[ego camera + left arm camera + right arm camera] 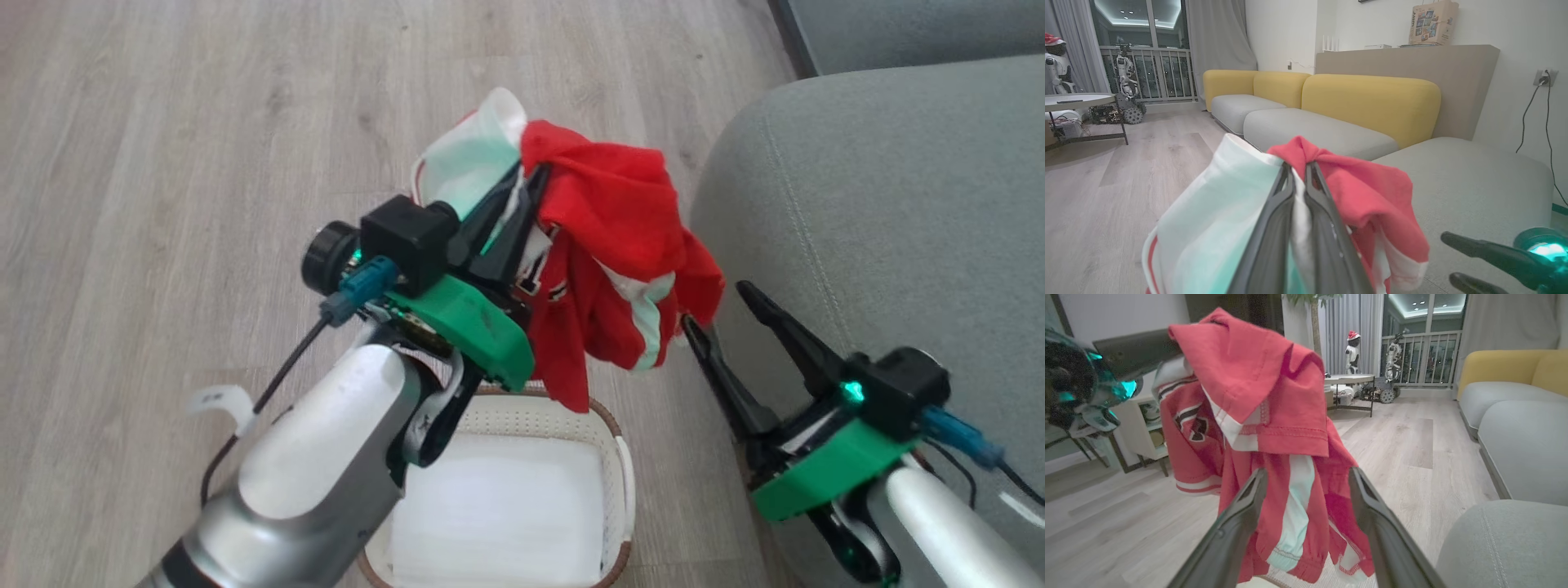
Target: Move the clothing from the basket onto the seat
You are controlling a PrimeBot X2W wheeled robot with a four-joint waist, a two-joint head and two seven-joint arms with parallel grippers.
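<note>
The clothing (620, 245) hangs in the air as a red bundle with white panels, pinched at its top by the left gripper (526, 184), whose dark fingers are nearly together on a fold of fabric. Its lowest hem dangles just above the far rim of the basket (608, 425), which stands on the wood floor (204, 163) with a pale white inside. The seat (882, 204) lies to the robot's right of the bundle, near but not under it. Between them is the right gripper (712, 304), fingers spread wide and holding nothing, its tips close to the hanging cloth; whether they touch it I cannot tell. The lift out looks done and the carry across is still to come. Next, the right gripper should close on the hanging cloth; after that the bundle can go over the cushion, high enough for the trailing hem to clear its rounded edge, and be let down there. The right gripper is already coming in to take hold.
</note>
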